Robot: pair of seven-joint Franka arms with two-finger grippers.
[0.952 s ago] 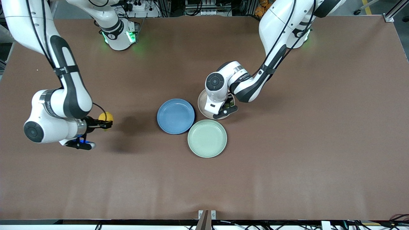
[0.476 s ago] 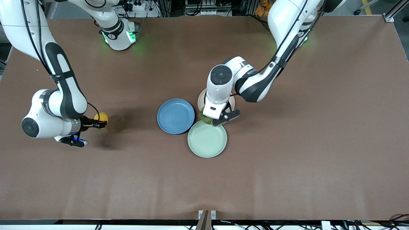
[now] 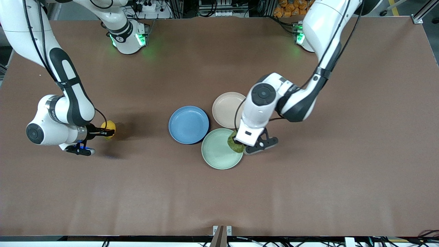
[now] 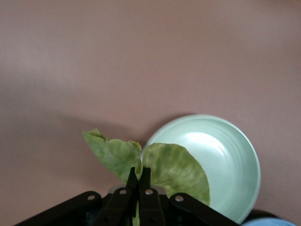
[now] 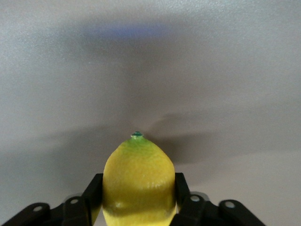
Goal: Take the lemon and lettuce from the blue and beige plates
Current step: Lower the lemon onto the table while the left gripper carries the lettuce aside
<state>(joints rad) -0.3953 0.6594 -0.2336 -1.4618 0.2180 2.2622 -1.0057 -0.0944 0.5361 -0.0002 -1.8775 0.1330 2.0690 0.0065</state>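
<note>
My left gripper [image 3: 239, 143] is shut on the lettuce [image 3: 235, 144], a wrinkled green leaf, and holds it over the rim of the mint-green plate [image 3: 219, 151]. In the left wrist view the lettuce [image 4: 174, 170] hangs from my shut fingertips [image 4: 139, 175]. My right gripper [image 3: 107, 132] is shut on the yellow lemon [image 3: 109, 128], held low over bare table toward the right arm's end. The lemon fills the right wrist view [image 5: 138, 181] between the fingers. The blue plate [image 3: 188, 124] and the beige plate [image 3: 227, 109] sit bare at the table's middle.
The mint-green plate [image 4: 221, 160] lies nearer the front camera than the blue and beige plates and touches both. Brown table [image 3: 308, 178] stretches wide around the three plates.
My left gripper lifted the lettuce off the beige plate and carried it to the mint-green plate's rim. My right gripper with the lemon drifted slightly and sank toward the table.
</note>
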